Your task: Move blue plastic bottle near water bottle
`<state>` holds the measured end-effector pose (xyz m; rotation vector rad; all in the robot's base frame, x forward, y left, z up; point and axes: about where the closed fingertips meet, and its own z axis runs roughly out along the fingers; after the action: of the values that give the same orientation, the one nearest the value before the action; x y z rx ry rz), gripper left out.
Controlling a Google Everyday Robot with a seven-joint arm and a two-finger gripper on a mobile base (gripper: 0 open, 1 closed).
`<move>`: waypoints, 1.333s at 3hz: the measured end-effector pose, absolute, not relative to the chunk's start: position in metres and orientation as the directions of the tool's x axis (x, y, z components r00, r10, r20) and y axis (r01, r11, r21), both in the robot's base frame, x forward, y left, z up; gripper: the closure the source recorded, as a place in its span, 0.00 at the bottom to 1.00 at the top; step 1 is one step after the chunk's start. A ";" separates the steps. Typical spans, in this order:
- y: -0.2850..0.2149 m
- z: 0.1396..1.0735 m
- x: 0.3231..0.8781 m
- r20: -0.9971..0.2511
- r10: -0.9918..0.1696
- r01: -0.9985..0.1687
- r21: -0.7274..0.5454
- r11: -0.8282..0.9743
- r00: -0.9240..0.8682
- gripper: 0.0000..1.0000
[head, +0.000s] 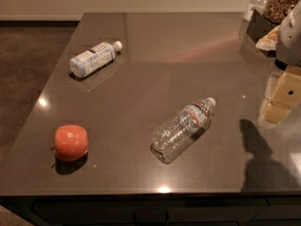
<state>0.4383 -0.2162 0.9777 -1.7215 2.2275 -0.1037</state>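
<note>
1. Table: dark, glossy surface. It carries every item listed below.

2. Blue plastic bottle: lies on its side in the far left part of the table. The white cap points toward the upper right. The white label with dark print faces up. The bottle is well apart from the water bottle.

3. Water bottle: clear and ribbed, it lies on its side near the front centre of the table. The cap points toward the upper right. A red-and-blue band sits just below the neck.

4. Apple: red-orange, it rests at the front left of the table, near the front edge and well apart from both bottles.

5. Pincer: tan-coloured, it hangs at the right edge of the view above the table, below the white arm. It is well apart from both bottles and touches neither. How far open it is cannot be told. No object is seen in its hold.

6. Far right corner: a dark box stands beside a jar with brown granular contents.
</note>
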 end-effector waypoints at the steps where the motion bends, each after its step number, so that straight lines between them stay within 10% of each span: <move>1: -0.216 0.978 0.438 -0.208 -0.953 -0.929 -0.252 0.270 -0.220 0.00; 4: -0.164 0.979 0.501 -0.239 -0.971 -0.953 -0.286 0.100 -0.030 0.00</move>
<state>0.5005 -0.1638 0.9791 -1.8862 2.0181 -0.0655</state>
